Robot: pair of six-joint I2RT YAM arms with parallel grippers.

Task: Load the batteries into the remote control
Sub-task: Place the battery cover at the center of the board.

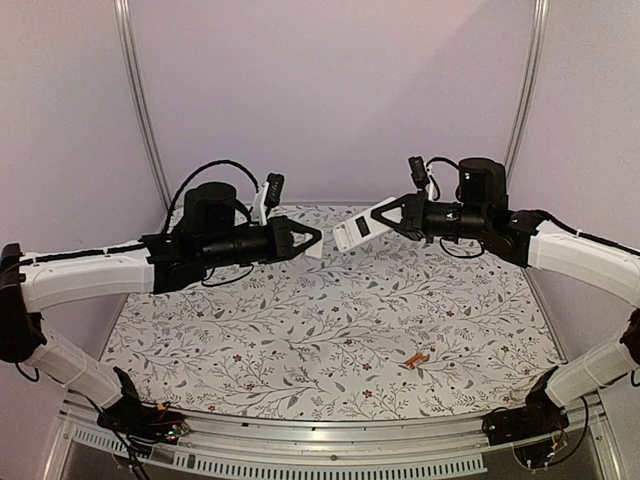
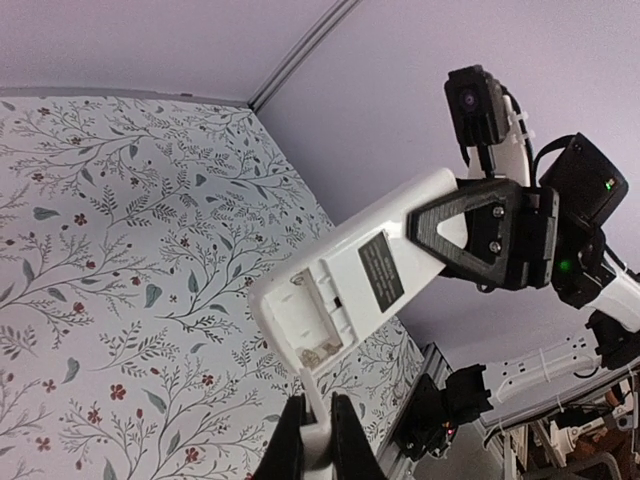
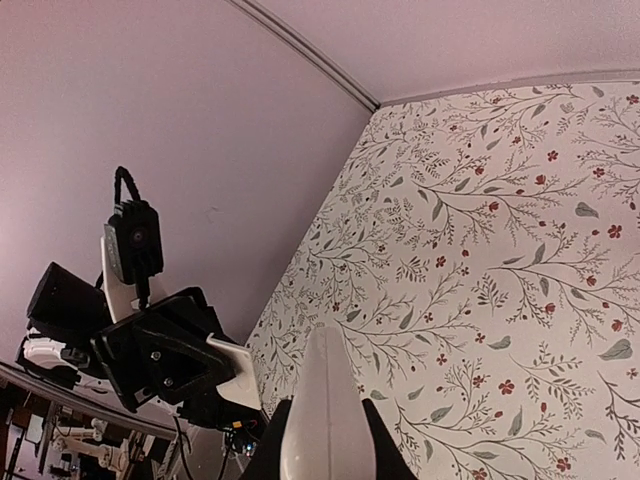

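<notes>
My right gripper is shut on the white remote control and holds it in the air over the far part of the table. In the left wrist view the remote's plain back faces me, with its recess open at the near end. My left gripper is shut on a small flat white cover plate, whose tip is just below the open recess. In the right wrist view the remote shows edge-on between my fingers. The orange-red batteries lie on the cloth near the front right.
A floral tablecloth covers the table. Lilac walls with metal corner posts close in the back and sides. Both arm bases stand at the near edge. The two grippers face each other closely in mid-air.
</notes>
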